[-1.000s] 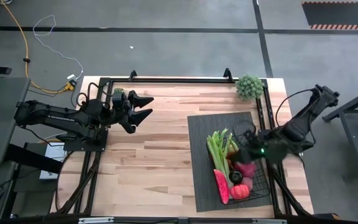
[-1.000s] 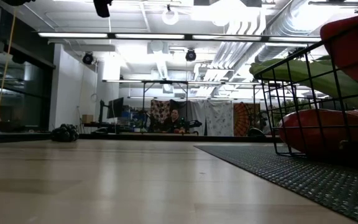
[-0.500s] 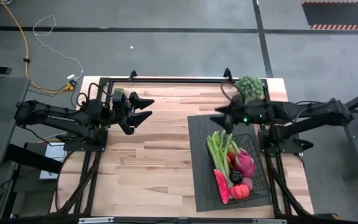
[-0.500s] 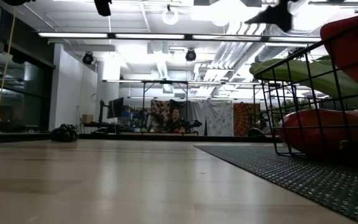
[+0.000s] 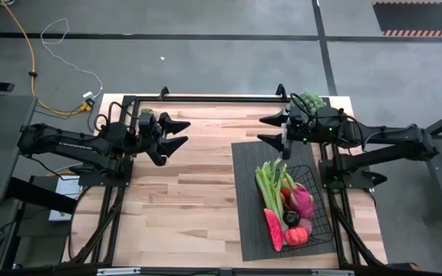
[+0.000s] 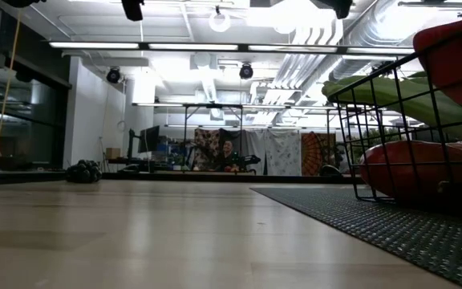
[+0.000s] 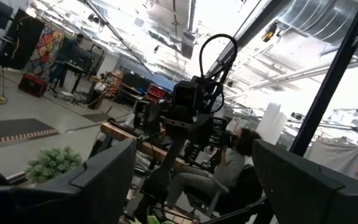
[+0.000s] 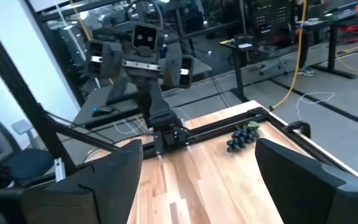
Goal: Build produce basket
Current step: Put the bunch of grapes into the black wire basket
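Risk: grapes [image 8: 243, 137] sit loose at the bench's [image 5: 198, 192] far-left corner beside the left end effector [image 5: 176, 131], well apart from the basket [image 5: 322, 222] on the mat [image 5: 245, 192]; a crossing reach could collide. Both end effectors spread, empty; right end effector [image 5: 271, 129] hovers beyond the basket. Lower produce layers hidden.

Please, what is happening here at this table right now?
A two-armed robot is filling a black wire basket with produce. The basket sits on a dark ribbed mat and already holds celery, a watermelon slice and a dragon fruit. Neither arm holds anything. The right gripper is open above the mat's far edge, and the left gripper waits open at the far left. A bunch of dark grapes lies on the table.
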You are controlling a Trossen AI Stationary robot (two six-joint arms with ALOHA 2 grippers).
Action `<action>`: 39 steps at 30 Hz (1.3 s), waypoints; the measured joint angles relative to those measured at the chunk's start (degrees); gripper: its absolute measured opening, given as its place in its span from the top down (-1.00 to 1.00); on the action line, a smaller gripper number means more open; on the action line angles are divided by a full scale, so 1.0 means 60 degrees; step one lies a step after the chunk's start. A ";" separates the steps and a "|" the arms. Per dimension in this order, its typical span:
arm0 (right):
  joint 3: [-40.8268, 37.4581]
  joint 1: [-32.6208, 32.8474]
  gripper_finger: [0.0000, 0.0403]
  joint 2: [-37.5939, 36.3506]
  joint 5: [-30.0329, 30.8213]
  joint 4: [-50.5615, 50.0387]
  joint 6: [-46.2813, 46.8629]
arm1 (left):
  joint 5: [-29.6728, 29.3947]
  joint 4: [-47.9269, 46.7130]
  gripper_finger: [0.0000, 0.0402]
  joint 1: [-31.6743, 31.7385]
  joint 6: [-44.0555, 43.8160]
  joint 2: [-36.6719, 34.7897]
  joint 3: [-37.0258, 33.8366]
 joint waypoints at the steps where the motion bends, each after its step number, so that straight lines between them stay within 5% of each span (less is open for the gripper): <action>1: 0.0000 -0.0002 -0.50 0.0000 -0.0064 -0.0005 -0.0001 | -0.0007 0.0000 -0.54 0.0000 0.0097 0.0000 0.0000; 13: 0.0000 0.0024 -0.50 0.0000 -0.0541 -0.0007 0.0084 | -0.0960 -0.0678 -0.54 -0.0001 0.0340 0.0000 0.0099; 20: -0.0004 0.0024 -0.50 0.0000 -0.0402 -0.0016 0.0358 | -0.4784 -0.8669 -0.54 0.0747 -0.1772 0.0318 0.2881; 27: -0.0004 0.0024 -0.50 0.0018 -0.0280 -0.0057 0.0608 | -0.4745 -1.4035 -0.54 0.3518 -0.4561 0.1097 0.3758; 34: -0.0004 0.0024 -0.50 0.0018 -0.0049 -0.0171 0.0707 | -0.4097 -1.4726 -0.54 0.5827 -0.6681 0.1986 0.2270; 39: -0.0004 0.0024 -0.50 0.0018 -0.0049 -0.0171 0.0712 | -0.4539 -1.3998 -0.54 0.6620 -0.8398 0.2538 0.1585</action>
